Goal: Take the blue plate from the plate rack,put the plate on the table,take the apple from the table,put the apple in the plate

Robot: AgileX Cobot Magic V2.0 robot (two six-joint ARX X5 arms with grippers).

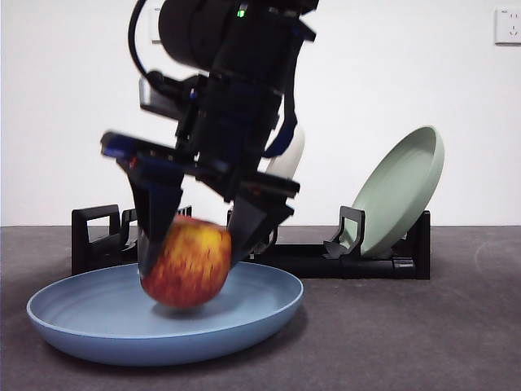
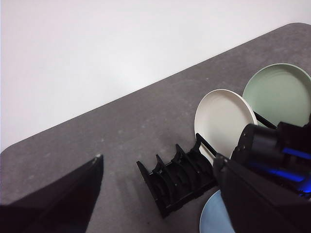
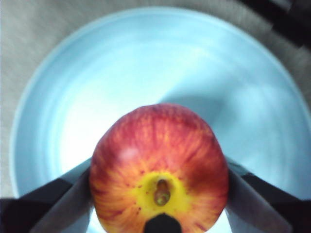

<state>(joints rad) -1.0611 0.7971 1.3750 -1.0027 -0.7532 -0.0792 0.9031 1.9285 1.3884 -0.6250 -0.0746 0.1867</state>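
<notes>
Front camera sits low, level with the bench [image 1: 456, 342], close on the blue plate [image 1: 98, 326], facing the white wall. Right wrist camera looks straight down, very near, onto that same blue plate [image 3: 146, 58]. Left wrist camera hangs higher and farther off, angled down across the plate rack [image 2: 177, 182], which the front view shares [image 1: 383, 262].

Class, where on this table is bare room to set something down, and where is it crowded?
Free: the table right of the blue plate, in front of the rack. Crowded: the plate's middle, where the right gripper holds the apple.
</notes>
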